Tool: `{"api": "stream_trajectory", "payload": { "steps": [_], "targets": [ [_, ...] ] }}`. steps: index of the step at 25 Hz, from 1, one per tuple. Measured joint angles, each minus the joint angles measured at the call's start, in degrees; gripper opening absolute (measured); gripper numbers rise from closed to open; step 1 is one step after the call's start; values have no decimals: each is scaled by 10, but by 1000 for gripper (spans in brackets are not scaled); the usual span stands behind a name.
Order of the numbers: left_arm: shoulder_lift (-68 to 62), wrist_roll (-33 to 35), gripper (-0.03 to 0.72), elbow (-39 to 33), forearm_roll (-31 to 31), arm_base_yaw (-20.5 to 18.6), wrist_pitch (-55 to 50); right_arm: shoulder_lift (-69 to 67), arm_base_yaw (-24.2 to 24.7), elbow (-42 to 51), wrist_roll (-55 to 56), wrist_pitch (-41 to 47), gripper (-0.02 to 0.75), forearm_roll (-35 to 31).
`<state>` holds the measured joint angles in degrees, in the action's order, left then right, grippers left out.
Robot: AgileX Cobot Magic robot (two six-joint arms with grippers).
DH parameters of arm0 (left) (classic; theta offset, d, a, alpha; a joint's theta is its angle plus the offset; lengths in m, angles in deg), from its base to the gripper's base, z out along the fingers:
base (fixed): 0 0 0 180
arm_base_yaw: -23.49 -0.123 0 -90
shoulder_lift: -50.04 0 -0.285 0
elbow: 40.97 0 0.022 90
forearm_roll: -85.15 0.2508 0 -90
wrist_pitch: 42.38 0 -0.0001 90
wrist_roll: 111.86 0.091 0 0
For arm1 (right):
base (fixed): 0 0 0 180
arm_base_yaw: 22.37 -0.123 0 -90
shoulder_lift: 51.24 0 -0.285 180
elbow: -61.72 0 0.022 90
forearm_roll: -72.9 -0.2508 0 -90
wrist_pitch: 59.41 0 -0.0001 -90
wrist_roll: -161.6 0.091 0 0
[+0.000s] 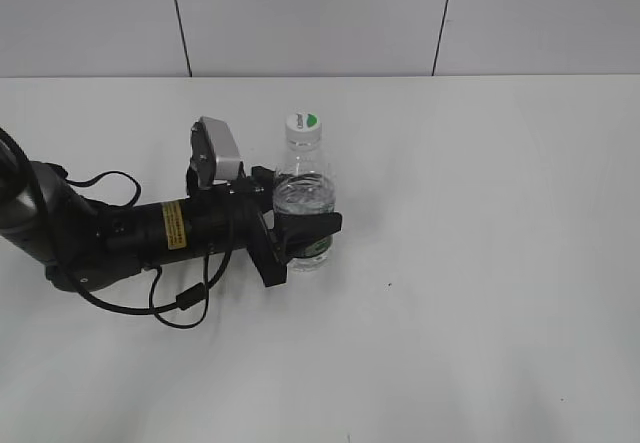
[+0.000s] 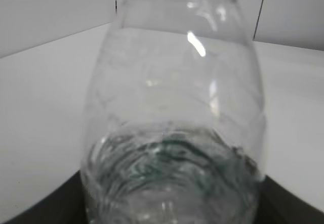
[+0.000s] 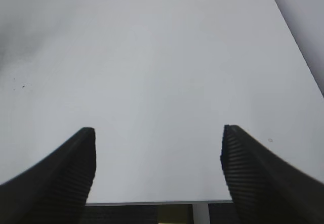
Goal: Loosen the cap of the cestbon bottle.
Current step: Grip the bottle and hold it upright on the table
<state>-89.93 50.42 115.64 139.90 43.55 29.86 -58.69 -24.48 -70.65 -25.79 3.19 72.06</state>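
The cestbon bottle [image 1: 303,198] stands upright on the white table, clear plastic with a dark green label low on its body. Its white cap [image 1: 302,123] with a green mark sits on top. My left gripper [image 1: 300,233] is shut on the bottle's lower body, its black fingers on both sides. In the left wrist view the bottle [image 2: 172,133] fills the frame and the cap is out of view. My right gripper [image 3: 158,163] is open and empty over bare table; it does not show in the exterior view.
The left arm [image 1: 130,233] lies across the table's left side with a looped black cable [image 1: 180,303]. A white tiled wall [image 1: 320,13] rises behind the table. The table's edge shows low in the right wrist view [image 3: 157,202].
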Motion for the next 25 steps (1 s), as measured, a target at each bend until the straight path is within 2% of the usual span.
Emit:
{"api": "stream_trajectory", "payload": {
  "steps": [18,25],
  "targets": [
    [-1,2,403,0,5,0,1,-12,0,-1,-3,-1,587,-3],
    [-1,2,403,0,5,0,1,-144,0,-70,-101,6,587,-93]
  ]
}}
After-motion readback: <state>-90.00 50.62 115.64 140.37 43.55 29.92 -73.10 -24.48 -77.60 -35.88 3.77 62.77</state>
